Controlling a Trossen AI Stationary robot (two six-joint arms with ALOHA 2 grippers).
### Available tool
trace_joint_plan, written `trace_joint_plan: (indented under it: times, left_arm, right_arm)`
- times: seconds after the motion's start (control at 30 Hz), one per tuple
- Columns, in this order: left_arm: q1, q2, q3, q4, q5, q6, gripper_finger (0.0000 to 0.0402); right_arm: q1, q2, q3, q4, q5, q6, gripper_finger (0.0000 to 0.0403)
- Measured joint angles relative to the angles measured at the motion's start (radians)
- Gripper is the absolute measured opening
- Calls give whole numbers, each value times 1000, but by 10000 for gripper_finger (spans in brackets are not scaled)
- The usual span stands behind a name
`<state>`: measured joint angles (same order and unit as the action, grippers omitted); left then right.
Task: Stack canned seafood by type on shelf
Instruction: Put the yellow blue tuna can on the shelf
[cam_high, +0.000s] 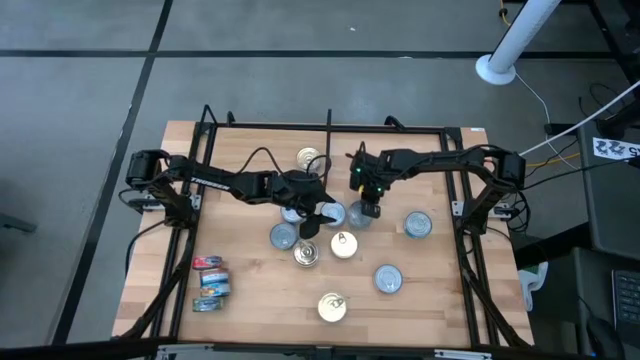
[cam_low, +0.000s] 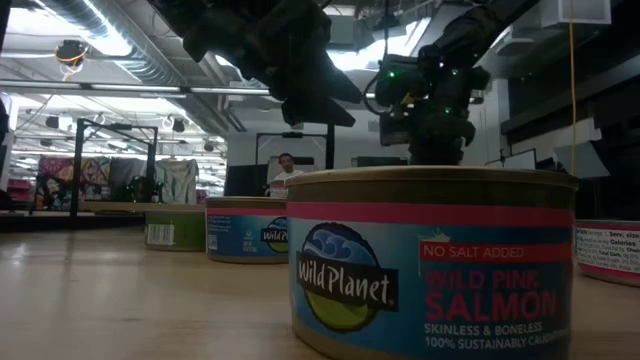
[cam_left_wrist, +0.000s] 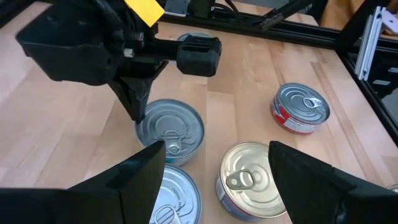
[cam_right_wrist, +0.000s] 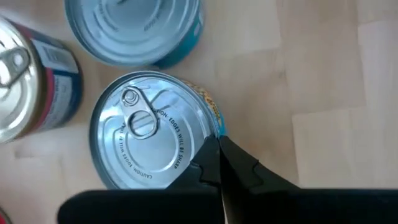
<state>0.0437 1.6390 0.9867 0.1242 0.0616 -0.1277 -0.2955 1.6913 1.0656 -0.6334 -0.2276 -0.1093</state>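
Observation:
Several tins stand flat on the wooden shelf board (cam_high: 260, 295), inside its black frame (cam_high: 300, 126). Silver-blue tops sit mid-board (cam_high: 285, 237), gold pull-tab tops nearby (cam_high: 343, 244), and red-and-blue labelled tins near the left edge (cam_high: 211, 283). My left gripper (cam_high: 318, 218) hangs open above the middle cluster. In its wrist view its fingers (cam_left_wrist: 211, 171) stand either side of a gold tin (cam_left_wrist: 249, 177) without touching it. My right gripper (cam_high: 368, 206) is shut, pointing down at a silver-topped tin (cam_right_wrist: 146, 137). My right gripper's shut fingertips (cam_right_wrist: 214, 158) rest against the silver-topped tin at the edge of its rim (cam_right_wrist: 208, 130). They come from above, pointing down. The tin stands flat on the board. My left gripper touches nothing.
A Wild Planet salmon tin (cam_low: 430, 265) stands close to the low camera, with more tins behind it (cam_low: 245, 232). A lone gold tin (cam_high: 311, 158) sits by the short divider bar (cam_high: 329, 122). Another silver tin (cam_high: 417, 224) lies to the right. Bare board shows at the near left (cam_high: 270, 315).

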Motion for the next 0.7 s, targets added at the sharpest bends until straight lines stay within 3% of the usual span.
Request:
trace_joint_plan:
  times: [0.27, 0.47, 0.7]
  left_arm:
    - [0, 0, 0, 0, -9, -17, 280]
    - [1, 0, 0, -8, -92, -134, 280]
    - [1, 33, 0, 3, -95, -291, 280]
  right_arm:
    - [0, 0, 53, -47, -2, -1, 0]
    - [0, -2, 62, -50, 0, -1, 0]
    - [0, -2, 62, -50, 0, -4, 0]
